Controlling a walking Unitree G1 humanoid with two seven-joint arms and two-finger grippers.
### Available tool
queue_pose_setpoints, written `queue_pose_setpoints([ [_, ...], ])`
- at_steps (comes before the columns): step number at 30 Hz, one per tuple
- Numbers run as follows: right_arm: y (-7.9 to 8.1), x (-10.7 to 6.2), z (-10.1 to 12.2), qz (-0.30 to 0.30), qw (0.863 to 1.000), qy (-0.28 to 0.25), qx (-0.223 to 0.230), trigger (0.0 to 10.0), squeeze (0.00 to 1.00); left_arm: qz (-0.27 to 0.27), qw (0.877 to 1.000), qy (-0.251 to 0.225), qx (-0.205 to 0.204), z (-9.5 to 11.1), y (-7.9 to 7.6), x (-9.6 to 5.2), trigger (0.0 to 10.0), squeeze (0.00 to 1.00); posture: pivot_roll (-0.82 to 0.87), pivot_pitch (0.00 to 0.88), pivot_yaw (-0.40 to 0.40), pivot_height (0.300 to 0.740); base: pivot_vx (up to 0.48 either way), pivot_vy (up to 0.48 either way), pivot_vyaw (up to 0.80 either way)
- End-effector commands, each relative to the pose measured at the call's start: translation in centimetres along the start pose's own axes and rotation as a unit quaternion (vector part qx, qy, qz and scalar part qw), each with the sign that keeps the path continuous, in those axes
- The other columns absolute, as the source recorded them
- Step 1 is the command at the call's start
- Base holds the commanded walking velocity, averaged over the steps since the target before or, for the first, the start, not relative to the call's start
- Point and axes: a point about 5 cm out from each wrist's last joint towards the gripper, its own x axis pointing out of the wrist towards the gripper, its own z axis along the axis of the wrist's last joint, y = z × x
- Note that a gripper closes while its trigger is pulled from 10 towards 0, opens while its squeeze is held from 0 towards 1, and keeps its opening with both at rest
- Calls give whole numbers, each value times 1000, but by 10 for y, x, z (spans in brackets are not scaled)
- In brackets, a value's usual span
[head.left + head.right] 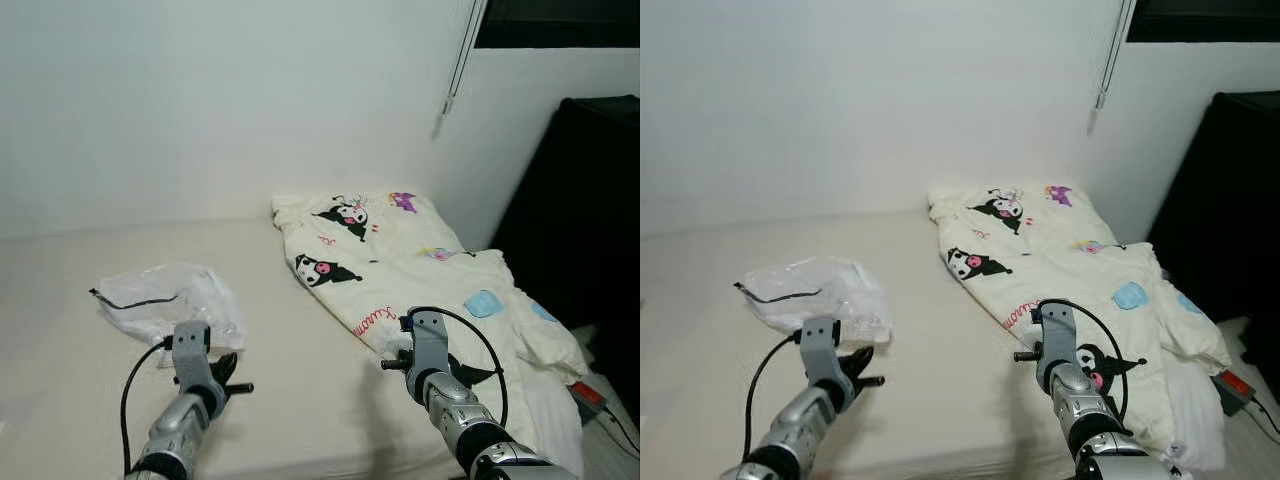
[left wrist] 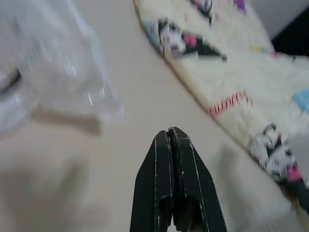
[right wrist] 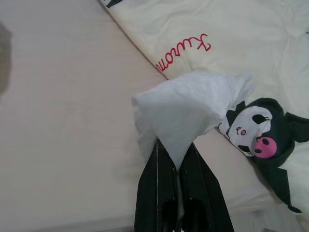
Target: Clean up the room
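Cream bedding (image 1: 300, 330) is spreading ahead, the right gripper (image 3: 176, 159) pinching a white tissue (image 3: 193, 108), the left gripper (image 2: 170, 137) closing empty toward the plastic bag (image 1: 170, 300) at 10 o'clock, likely needing gentle carrying.

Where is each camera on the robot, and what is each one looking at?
Left and right eye views: on the head, looking down at the bed, both arms showing.
Left wrist view: along the shut left gripper, toward the plastic bag.
Right wrist view: along the right gripper, pinching a white tissue.
Shared: every view shows the cartoon-print blanket.
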Motion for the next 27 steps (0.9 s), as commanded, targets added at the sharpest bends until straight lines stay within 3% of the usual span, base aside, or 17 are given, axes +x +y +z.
queue_pose_setpoints([
  [1,0,1,10,-3,1000,-20,1,10000,0,1,1000,-20,12,12,1,4,10000,0,-33,0,-45,710,0,0,0],
  [5,-1,1,10,-4,1000,-22,0,10000,0,-1,999,-30,24,18,-2,7,10000,0,-36,0,-44,700,0,0,0],
  [7,-1,1,9,-4,1000,-23,-2,10000,0,-8,998,-44,49,25,-8,10,10000,0,-36,0,-44,690,0,0,0],
  [9,-1,1,9,-5,1000,-23,-3,10000,0,-12,993,-64,102,35,-15,14,10000,0,-39,0,-44,680,0,0,0],
  [11,-1,1,9,-5,1000,-23,-3,10000,0,-12,993,-64,102,35,-15,14,10000,0,-39,0,-44,680,0,0,0],
  [12,-2,1,9,-5,1000,-24,-3,10000,0,-18,985,-76,152,41,-20,16,10000,0,-40,0,-44,675,0,0,0],
  [14,-3,1,10,-5,1000,-26,-3,10000,0,-38,945,-105,306,52,-36,19,10000,0,-40,0,-44,665,0,0,0],
  [15,-3,1,10,-5,1000,-26,-3,10000,0,-38,945,-105,306,52,-36,19,10000,0,-40,0,-44,665,0,0,0],
  [17,-3,0,11,-6,1000,-27,-4,10000,0,-56,903,-131,405,58,-49,21,10000,0,-43,0,-45,655,0,0,0],
  [19,-3,0,11,-6,1000,-27,-4,10000,0,-56,903,-131,405,58,-49,21,10000,0,-43,0,-45,655,0,0,0],
  [20,-3,0,10,-6,1000,-28,-4,10000,0,-76,864,-144,477,59,-60,23,10000,133,-47,0,-45,645,0,0,0],
  [21,-3,0,10,-6,1000,-28,-4,10000,0,-76,864,-144,477,59,-60,23,10000,133,-47,0,-45,645,0,0,0],
  [22,-3,0,10,-6,1000,-27,-4,10000,0,-82,848,-146,502,58,-64,23,10000,357,-47,0,-45,640,0,0,0],
  [23,-3,0,9,-6,1000,-27,-4,10000,0,-85,837,-148,521,58,-67,24,10000,1000,-47,0,-45,635,0,0,0],
  [24,-3,0,9,-6,1000,-27,-4,10000,0,-85,837,-148,521,58,-67,24,10000,1000,-47,0,-45,635,0,0,0],
  [27,-3,0,8,-6,1000,-27,-4,10000,0,-92,819,-150,546,60,-72,27,10000,1000,-57,0,-40,625,0,0,0],
])
